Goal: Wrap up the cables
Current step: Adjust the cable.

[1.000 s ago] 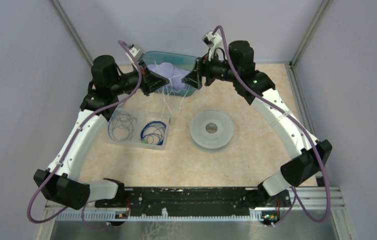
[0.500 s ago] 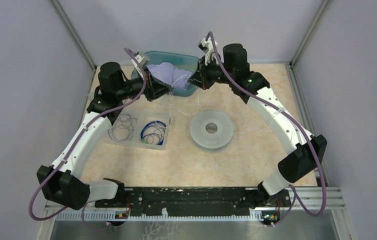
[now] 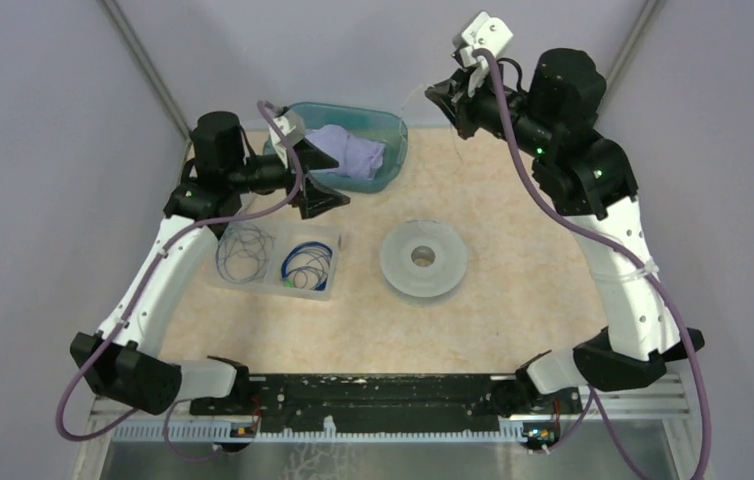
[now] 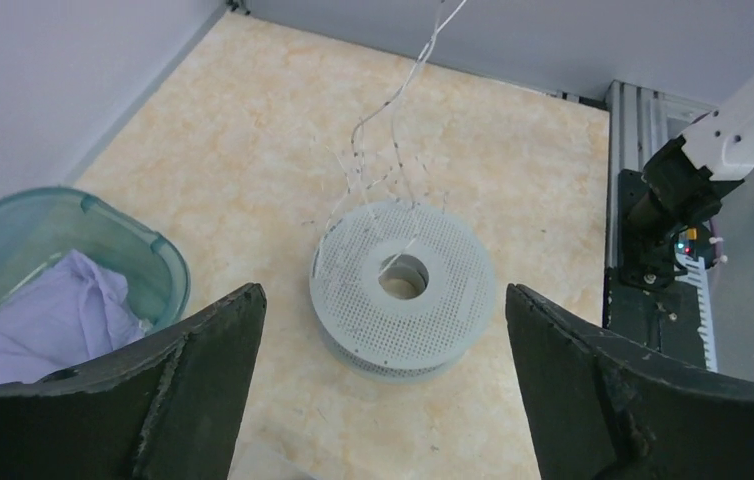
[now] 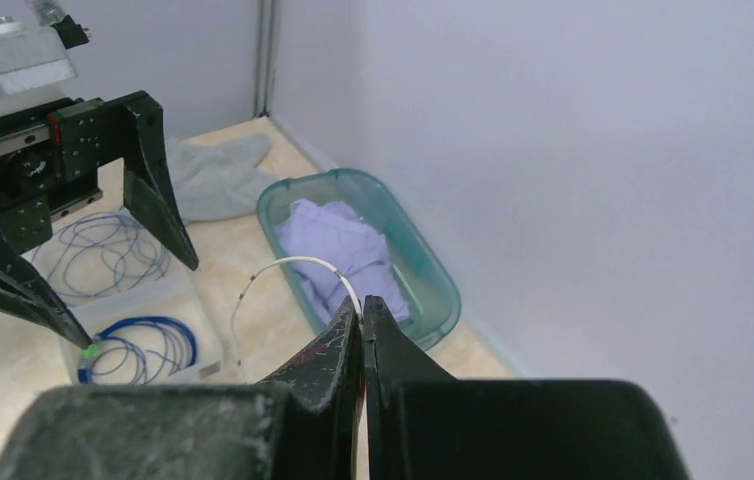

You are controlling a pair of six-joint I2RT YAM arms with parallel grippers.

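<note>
A thin whitish cable (image 5: 288,263) arcs away from my right gripper (image 5: 362,304), whose jaws are shut on it partway along. That gripper (image 3: 435,98) is raised high at the back right. In the left wrist view the same cable (image 4: 393,95) hangs down from above onto a white perforated spool (image 4: 403,290). My left gripper (image 3: 341,183) stands open by the teal bin with nothing between its fingers (image 4: 203,370). Blue cables (image 3: 307,263) lie coiled in a clear tray (image 3: 335,240) at the left, with another blue loop (image 3: 243,250) beside them.
A teal bin (image 3: 393,170) holding a purple cloth (image 3: 348,150) sits at the back. The spool (image 3: 423,258) lies mid-table. A grey cloth (image 5: 213,175) lies in the far left corner. Walls close in on three sides.
My right gripper has shut on the whitish cable and lifted up and to the right, away from the bin. My left gripper has opened and let the cable go.
</note>
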